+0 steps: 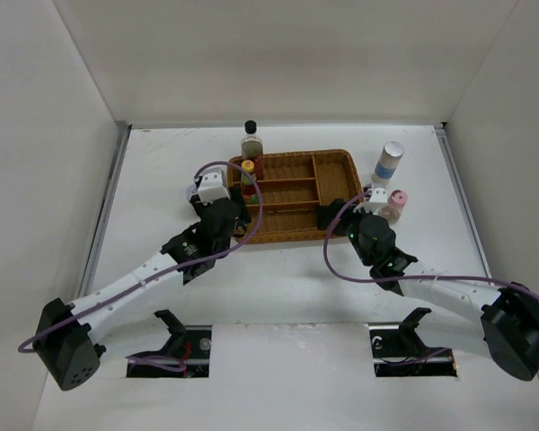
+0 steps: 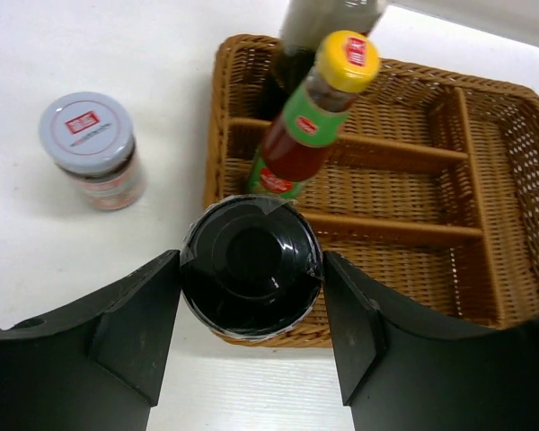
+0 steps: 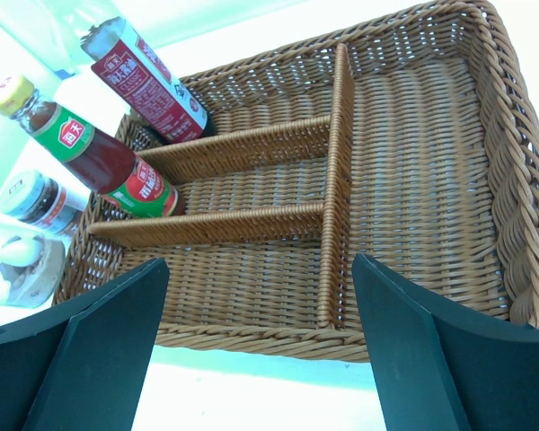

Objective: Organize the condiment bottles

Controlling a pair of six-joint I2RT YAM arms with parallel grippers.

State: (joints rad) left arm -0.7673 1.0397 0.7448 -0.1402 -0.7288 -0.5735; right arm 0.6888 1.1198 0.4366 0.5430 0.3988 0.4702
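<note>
With the left jaws pinching the dark squat bottle [image 2: 251,268] by its cap at the wicker tray's [image 2: 485,135] near-left corner, it should travel upright, clear of the leaning red sauce bottle [image 2: 296,153]; the right jaws hang spread, empty.

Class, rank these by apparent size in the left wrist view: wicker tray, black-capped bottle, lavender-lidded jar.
1. wicker tray
2. black-capped bottle, though it is nearest the camera, so this place is unsure
3. lavender-lidded jar
</note>
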